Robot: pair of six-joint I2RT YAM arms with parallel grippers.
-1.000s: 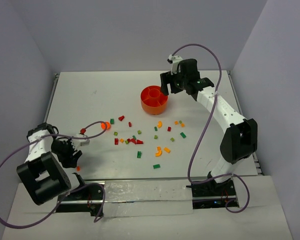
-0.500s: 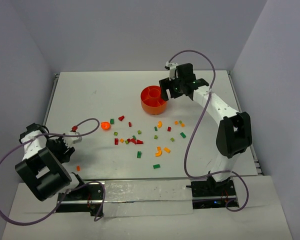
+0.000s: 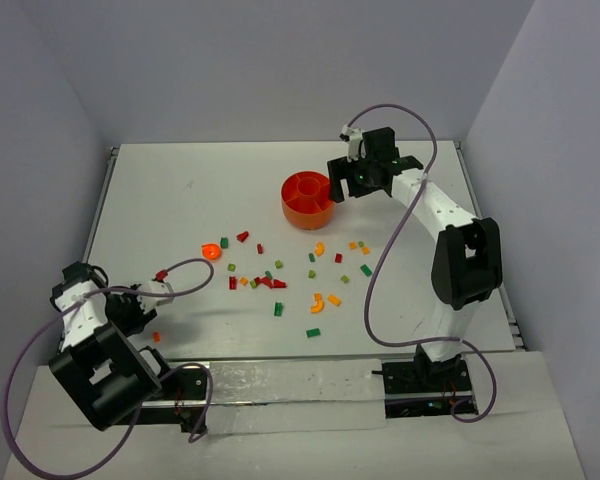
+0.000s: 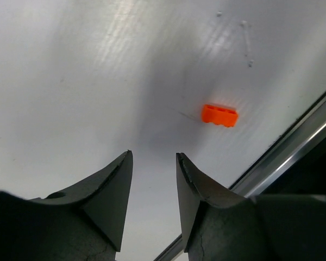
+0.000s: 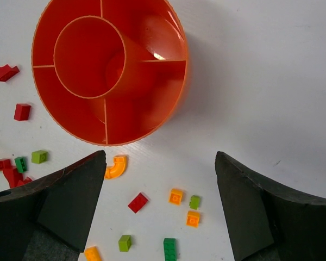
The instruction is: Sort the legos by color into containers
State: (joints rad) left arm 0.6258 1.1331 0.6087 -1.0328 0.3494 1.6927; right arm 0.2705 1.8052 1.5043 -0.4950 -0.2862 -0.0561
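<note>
Because the legos (image 3: 270, 283) are tiny bits of hard, smooth plastic, I judge them nearly weightless and stiff. They are unlikely to break, but quick to skid on the tabletop (image 3: 180, 200) or squirt out of a pinch that lands off centre. Most lie scattered across the middle of the top view, just below the bowl (image 3: 308, 200), in red, green, orange and yellow, bunched at the centre and looser toward the edges.

One orange brick (image 4: 219, 115) lies alone at the lower left of the top view. In the left wrist view it sits right of centre, with small bumps along its lower edge, near the rail (image 4: 291, 145) at the tabletop's border. The best hold, to my eye, is across its two long faces, with the jaws straddling the short width and coming straight down so the brick cannot twist away.

The left gripper (image 4: 154, 157) hangs above bare tabletop beside that brick, not over it. Its jaws stand a narrow gap apart with nothing between them.

The bowl sits at the upper centre of the top view. No brick shows in its central cup or in the compartments that the right wrist view reveals. The right gripper (image 5: 160, 156) hovers by the bowl's rim, its jaws spread wide and empty, with a few loose bricks on the tabletop between them at the bottom of that frame.
</note>
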